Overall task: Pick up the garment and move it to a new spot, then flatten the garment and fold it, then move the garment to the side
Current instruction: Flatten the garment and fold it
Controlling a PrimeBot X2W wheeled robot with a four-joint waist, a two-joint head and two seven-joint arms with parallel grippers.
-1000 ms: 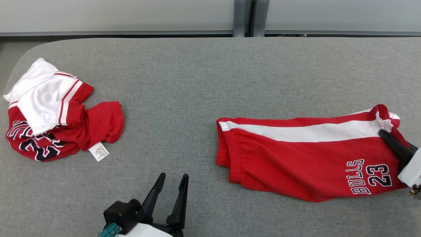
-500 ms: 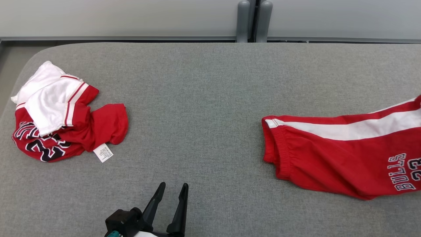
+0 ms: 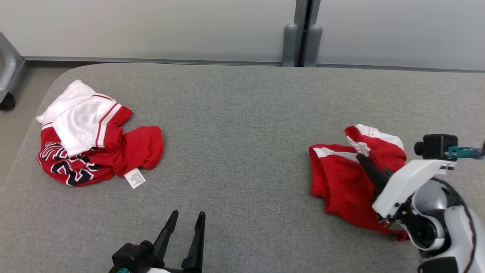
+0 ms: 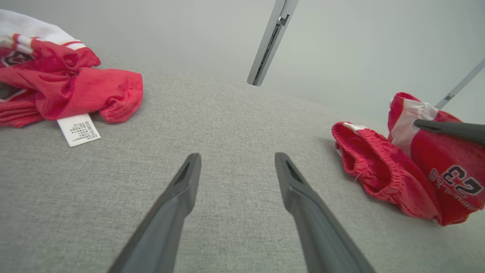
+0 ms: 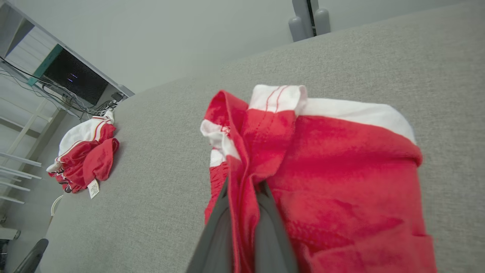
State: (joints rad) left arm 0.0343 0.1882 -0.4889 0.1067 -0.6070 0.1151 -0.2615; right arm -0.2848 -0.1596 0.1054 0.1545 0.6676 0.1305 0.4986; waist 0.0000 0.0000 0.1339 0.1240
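A fold of the red shorts (image 3: 341, 182) was clamped in the right gripper (image 3: 360, 158), bunched around its fingers; the left gripper (image 3: 188, 214) was held wide, empty.

Left gripper (image 3: 188, 213): two long dark-grey fingers (image 3: 196, 239) tapering to narrow tips; black camera block (image 3: 132, 258) at the base, with a teal connector (image 3: 122, 270) beside it.
Right gripper (image 3: 360, 156): same dark fingers, white wedge-shaped housing (image 3: 409, 182), black camera box (image 3: 435, 146) with teal plug (image 3: 460, 152), rounded white-and-grey wrist joint (image 3: 430, 229) ringed in black.
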